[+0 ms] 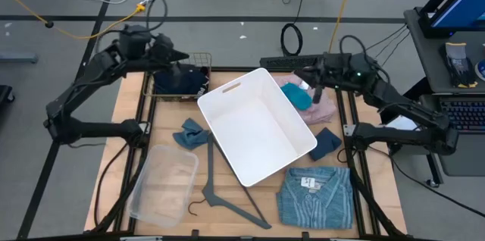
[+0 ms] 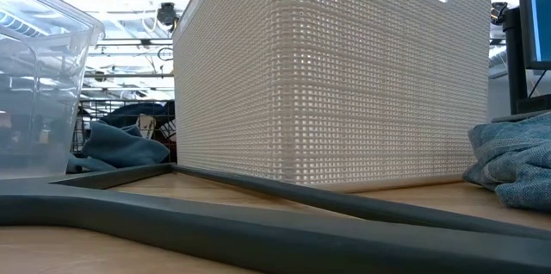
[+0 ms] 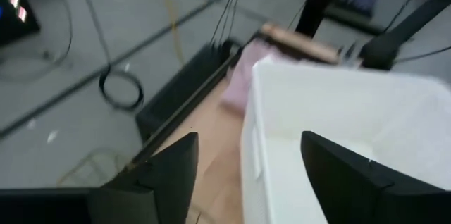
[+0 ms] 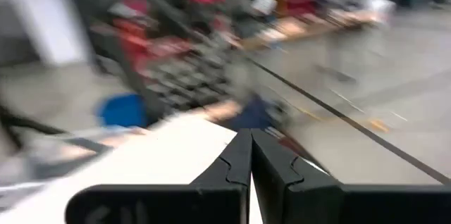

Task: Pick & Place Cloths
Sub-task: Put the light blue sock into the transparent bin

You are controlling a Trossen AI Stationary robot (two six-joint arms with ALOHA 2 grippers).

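Note:
My left gripper (image 1: pixel 180 57) is open and hovers over the table's far left, above a wire basket holding a navy cloth (image 1: pixel 180 82); its wrist view looks past the open fingers (image 3: pixel 250 139) at the white basket (image 3: pixel 338 132). My right gripper (image 1: pixel 312 82) is shut with nothing between its fingers (image 4: pixel 251 136), above the pink fleece (image 1: pixel 314 104) and the teal cloth (image 1: pixel 299 95) at the far right. A blue cloth (image 1: pixel 193 132) lies left of the white basket (image 1: pixel 258 123), a small navy cloth (image 1: pixel 326 142) to its right, and the striped shirt (image 1: pixel 314 195) near the front edge.
The white basket sits turned at an angle in the middle of the table. A clear plastic bin (image 1: pixel 163 180) stands at the near left. A grey hanger (image 1: pixel 227 195) lies between it and the shirt. In the low view the white basket's wall (image 2: pixel 336 76) fills the middle.

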